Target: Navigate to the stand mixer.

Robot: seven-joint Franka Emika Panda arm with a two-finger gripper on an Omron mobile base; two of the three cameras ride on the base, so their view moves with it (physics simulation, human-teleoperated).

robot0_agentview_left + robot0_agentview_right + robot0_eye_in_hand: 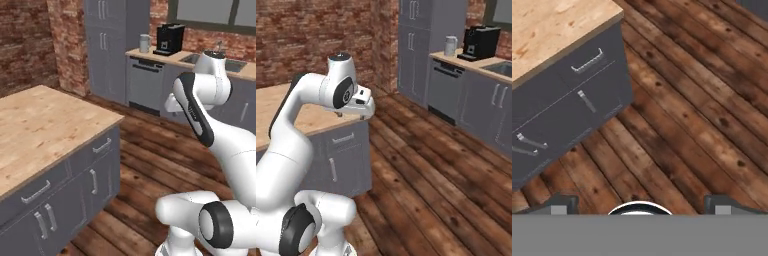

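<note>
The stand mixer is out of view. My gripper [640, 206] hangs over the plank floor beside the corner of the kitchen island [547, 30] and points down. Its two dark fingertips [559, 204] stand far apart at the bottom of the hand view with nothing between them, so it is open. In the right base view the white hand [362, 106] sits at the end of the folded arm, level with the island's top edge.
The wood-topped island [45, 125] with grey drawers is on the left. Across the wooden floor [165, 160] runs a back counter with a black coffee machine [170, 39], a grey jug [145, 43], a sink [230, 64] and a dishwasher [145, 82]. Tall grey cabinets [107, 45] stand against the brick wall.
</note>
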